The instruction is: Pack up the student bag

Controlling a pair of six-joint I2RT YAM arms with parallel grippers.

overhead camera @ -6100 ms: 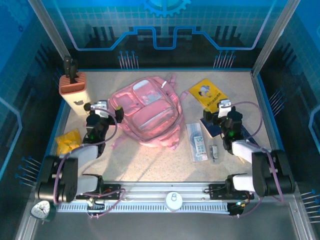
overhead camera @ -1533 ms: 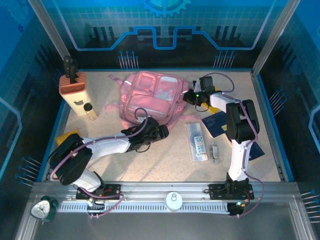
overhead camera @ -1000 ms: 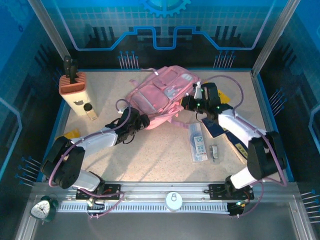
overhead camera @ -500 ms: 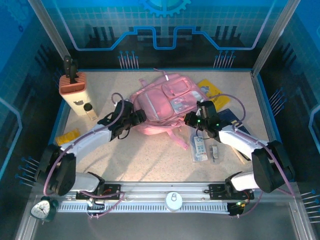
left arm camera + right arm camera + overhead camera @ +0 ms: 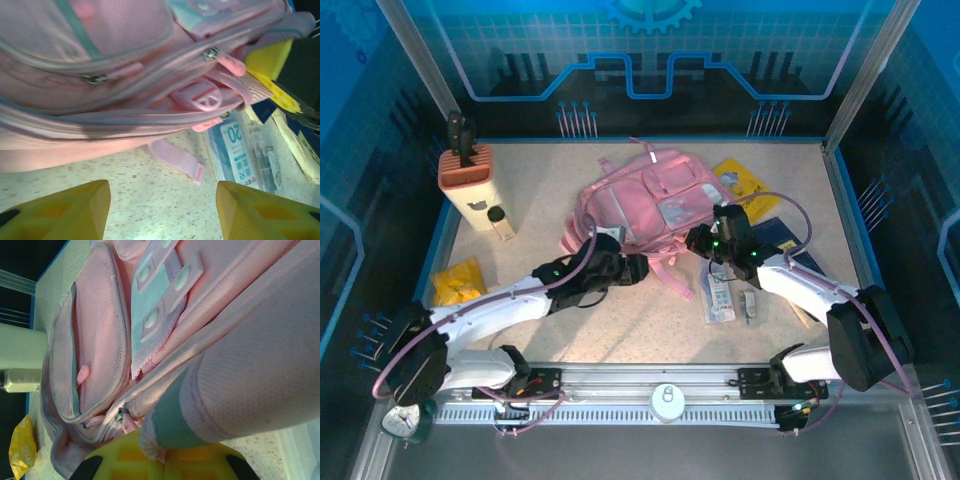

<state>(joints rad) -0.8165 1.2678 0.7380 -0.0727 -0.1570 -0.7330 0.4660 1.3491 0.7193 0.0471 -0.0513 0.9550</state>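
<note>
While the large soft pink fabric student bag (image 5: 645, 205) lies on the speckled beige table (image 5: 620, 330), toward its far middle, the left gripper (image 5: 632, 268) sits just beside the bag's near edge. From the left wrist, its yellow fingers (image 5: 75, 210) stand partly apart with bare table between them, holding nothing and short of the bag (image 5: 100, 75).

The right gripper (image 5: 696, 240) is at the bag's right edge, closed tight on a fold of pink fabric with teal trim. From the right wrist, that fold (image 5: 170, 430) runs down over the yellow fingers (image 5: 200, 462) and hides their tips.

A clear plastic pouch with a blue label reading 20 (image 5: 720, 293) lies near the bag's right corner, its far end covered from above by the right arm. A dark blue flat thing (image 5: 785, 235) beside that arm is too covered to make out.
</note>
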